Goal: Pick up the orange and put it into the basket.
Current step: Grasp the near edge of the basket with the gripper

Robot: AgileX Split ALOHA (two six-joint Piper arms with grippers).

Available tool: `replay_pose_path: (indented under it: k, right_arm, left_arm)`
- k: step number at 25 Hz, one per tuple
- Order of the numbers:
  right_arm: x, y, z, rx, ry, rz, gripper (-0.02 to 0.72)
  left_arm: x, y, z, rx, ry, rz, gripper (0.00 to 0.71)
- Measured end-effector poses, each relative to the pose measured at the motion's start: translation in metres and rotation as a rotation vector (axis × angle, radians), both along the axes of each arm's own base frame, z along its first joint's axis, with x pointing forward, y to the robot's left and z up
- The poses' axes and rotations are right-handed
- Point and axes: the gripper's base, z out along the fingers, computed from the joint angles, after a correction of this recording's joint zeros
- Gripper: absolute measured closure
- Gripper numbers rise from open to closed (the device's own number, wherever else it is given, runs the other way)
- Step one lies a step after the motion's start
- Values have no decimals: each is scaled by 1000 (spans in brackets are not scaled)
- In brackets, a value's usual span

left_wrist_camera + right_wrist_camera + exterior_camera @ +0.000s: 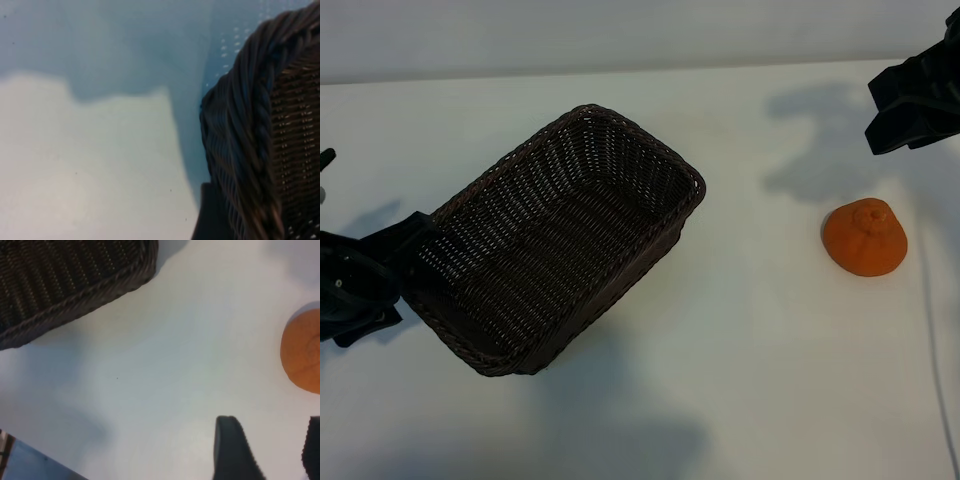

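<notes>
Currently, the orange is seen resting on the white table, well apart from the basket. The basket's end is gripped by the left gripper. The right gripper is held spread and empty near the orange.

A smooth, matte white worktop fills nearly the whole exterior view. Along its far edge runs a plain pale grey wall. Light from above throws soft grey shadows onto the surface, near the far right corner and toward the near edge.
</notes>
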Motion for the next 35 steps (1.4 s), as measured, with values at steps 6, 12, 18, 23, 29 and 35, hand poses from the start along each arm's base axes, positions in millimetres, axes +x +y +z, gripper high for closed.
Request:
replay_pose_path:
  k: [6, 12, 18, 23, 29, 35]
  right_arm:
    - [0, 0, 0, 0, 0, 0, 341]
    - [0, 0, 0, 0, 0, 0, 341]
    - [0, 0, 0, 0, 0, 0, 341]
    - [0, 0, 0, 0, 0, 0, 341]
    - [0, 0, 0, 0, 0, 0, 341]
    - [0, 0, 0, 0, 0, 0, 341]
  left_arm:
    - [9, 0, -10, 4, -5, 16, 168]
    - [17, 0, -21, 11, 0, 26, 168]
    - [23, 0, -34, 15, 26, 38, 168]
    - [26, -2, -47, 0, 76, 46, 168]
    - [29, -6, -48, -39, 42, 28, 177]
    - [27, -7, -48, -51, 58, 24, 550]
